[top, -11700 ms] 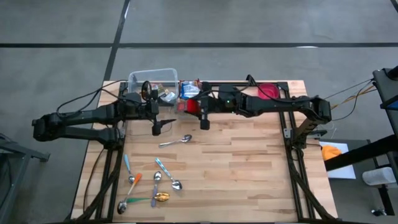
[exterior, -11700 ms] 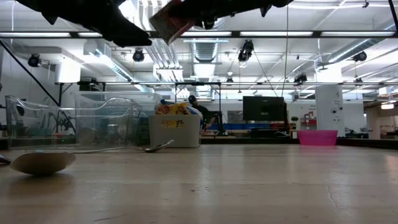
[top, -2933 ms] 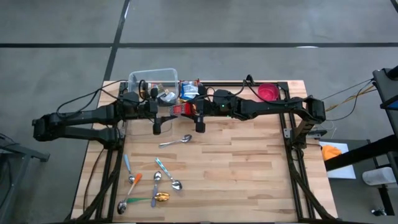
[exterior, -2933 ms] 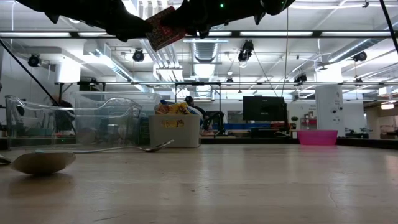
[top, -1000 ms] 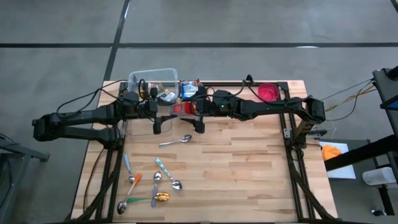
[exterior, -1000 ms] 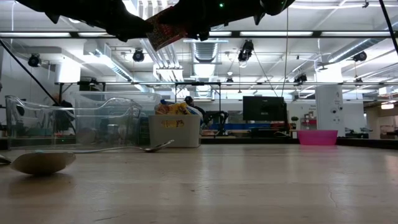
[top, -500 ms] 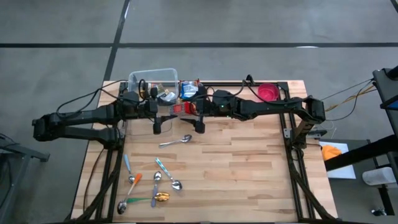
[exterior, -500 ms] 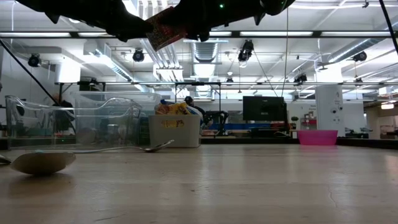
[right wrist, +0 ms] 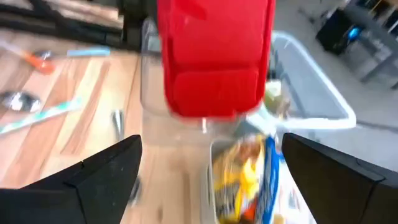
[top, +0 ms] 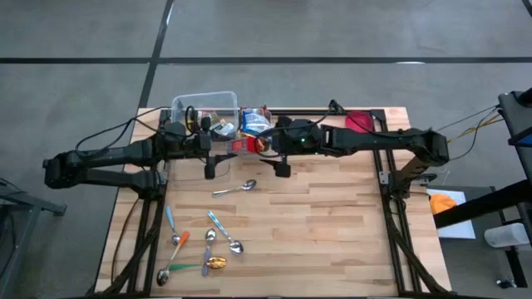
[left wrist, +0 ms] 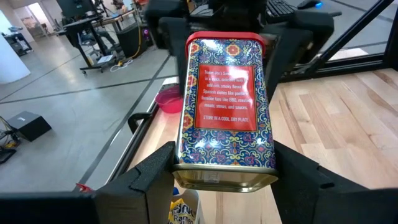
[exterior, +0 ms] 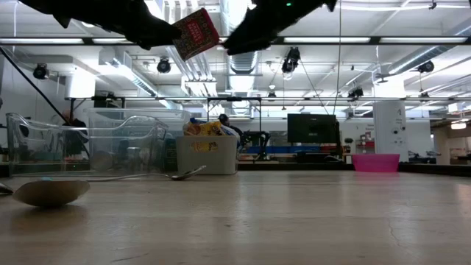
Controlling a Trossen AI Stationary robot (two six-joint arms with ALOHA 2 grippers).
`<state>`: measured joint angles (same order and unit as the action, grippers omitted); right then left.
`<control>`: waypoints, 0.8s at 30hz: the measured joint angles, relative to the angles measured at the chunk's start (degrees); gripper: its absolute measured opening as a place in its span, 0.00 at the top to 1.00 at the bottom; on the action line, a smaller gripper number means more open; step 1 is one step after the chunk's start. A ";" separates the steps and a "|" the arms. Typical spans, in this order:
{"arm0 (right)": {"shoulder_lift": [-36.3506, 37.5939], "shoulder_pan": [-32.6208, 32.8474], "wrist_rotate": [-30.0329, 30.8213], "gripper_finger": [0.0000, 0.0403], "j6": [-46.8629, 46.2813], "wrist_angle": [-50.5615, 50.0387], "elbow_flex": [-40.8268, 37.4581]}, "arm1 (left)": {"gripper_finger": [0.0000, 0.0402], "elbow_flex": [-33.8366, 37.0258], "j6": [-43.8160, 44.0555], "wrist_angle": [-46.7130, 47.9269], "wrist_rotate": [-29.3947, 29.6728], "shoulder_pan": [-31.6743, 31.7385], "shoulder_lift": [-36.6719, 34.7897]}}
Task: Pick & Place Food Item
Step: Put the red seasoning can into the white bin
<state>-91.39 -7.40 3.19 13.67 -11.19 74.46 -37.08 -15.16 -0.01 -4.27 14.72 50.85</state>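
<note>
The left gripper (left wrist: 224, 174) grips a red tin (left wrist: 226, 112), holding it up in the air near the far edge of the table (top: 332, 216). The right gripper (right wrist: 205, 171) hangs wide open just beside the tin — not touching it. Spoons (top: 208, 241) lie below.

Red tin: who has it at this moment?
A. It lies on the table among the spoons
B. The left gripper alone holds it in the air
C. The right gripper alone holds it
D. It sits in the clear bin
B: the left gripper clamps the red tin between its fingers, while the right gripper stands open, clear of it.
</note>
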 joint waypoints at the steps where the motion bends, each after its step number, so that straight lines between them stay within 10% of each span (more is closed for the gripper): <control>1: 0.90 0.00 0.00 0.05 -0.04 -2.87 0.00 | 0.49 0.00 0.00 -0.01 -0.01 0.00 0.00; 16: 9.67 0.13 -0.19 0.05 -0.17 -23.38 0.00 | 0.46 0.00 0.38 -0.02 11.97 0.00 -0.02; 24: 9.55 0.13 -0.17 0.05 -0.17 -22.96 0.00 | 0.49 0.00 0.39 0.11 32.04 0.04 -0.02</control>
<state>-81.84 -7.27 3.02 13.50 -34.15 74.46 -37.08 -14.76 0.10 27.76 14.76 50.83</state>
